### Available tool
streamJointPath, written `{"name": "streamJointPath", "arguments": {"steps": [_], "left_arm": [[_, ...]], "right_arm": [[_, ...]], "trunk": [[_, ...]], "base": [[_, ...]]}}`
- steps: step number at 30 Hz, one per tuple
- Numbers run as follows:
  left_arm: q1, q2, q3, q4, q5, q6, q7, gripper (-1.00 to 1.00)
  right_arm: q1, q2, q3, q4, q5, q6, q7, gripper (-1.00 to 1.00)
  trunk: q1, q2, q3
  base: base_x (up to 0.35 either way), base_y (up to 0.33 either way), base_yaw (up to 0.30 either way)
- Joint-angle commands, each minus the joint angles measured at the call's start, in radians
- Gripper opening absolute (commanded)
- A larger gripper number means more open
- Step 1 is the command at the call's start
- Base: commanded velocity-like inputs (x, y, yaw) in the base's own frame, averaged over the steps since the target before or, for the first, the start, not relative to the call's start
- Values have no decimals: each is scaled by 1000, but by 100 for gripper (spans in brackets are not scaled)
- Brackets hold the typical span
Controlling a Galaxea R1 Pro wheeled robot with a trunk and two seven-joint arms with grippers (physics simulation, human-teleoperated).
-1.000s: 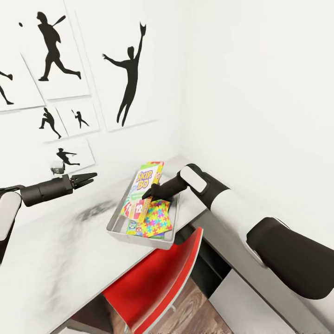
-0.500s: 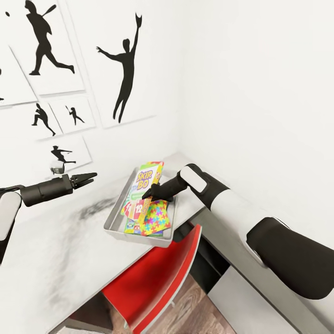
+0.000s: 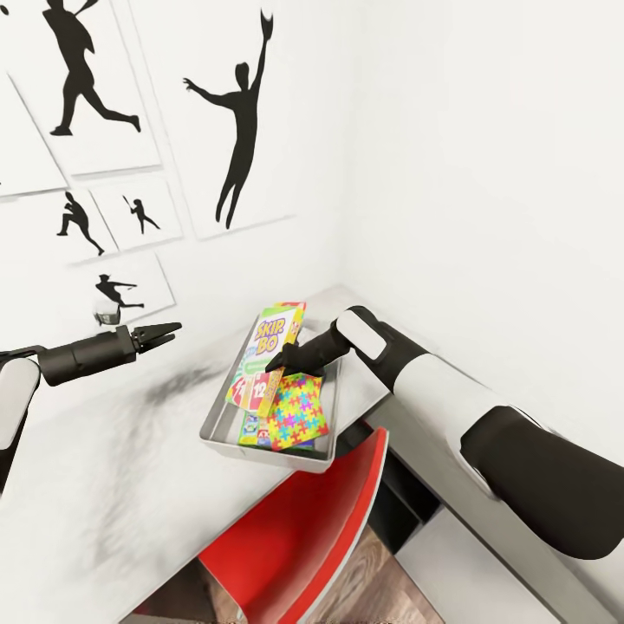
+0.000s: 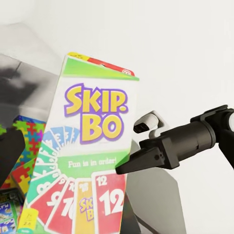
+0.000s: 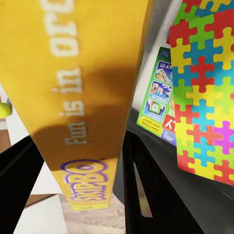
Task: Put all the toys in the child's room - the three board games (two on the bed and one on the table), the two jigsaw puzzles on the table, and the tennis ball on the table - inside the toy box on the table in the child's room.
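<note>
A grey toy box (image 3: 217,426) sits on a pale desk (image 3: 104,485) in the corner of a white room with black athlete posters (image 3: 234,130). The right gripper (image 3: 279,362) reaches over the box, its fingers clamped on the yellow edge of a Skip-Bo game box (image 3: 264,347), which is held tilted above the toy box. Beneath it lie a multicoloured jigsaw puzzle (image 3: 299,412) and a green-bordered game box (image 3: 251,429). The left gripper (image 3: 169,330) hovers above the desk, well apart from the box, fingers slightly open and holding nothing. A red chair (image 3: 303,529) stands under the desk.
</note>
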Motion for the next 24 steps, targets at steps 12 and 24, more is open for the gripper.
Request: {"name": "streamJointPath", "arguments": {"steps": [12,24], "left_arm": [[-1,0,1,0,-5,4,-6,100],[-1,0,1,0,-7,4,-5,100]], "right_arm": [[6,0,4,1,-2,-14,0,-100],[8,0,4,8,-2,-24,0,-100]], "trunk": [[1,-2,-6],[1,-2,-6]], "base": [[-5,0,0],[-9,0,0]]}}
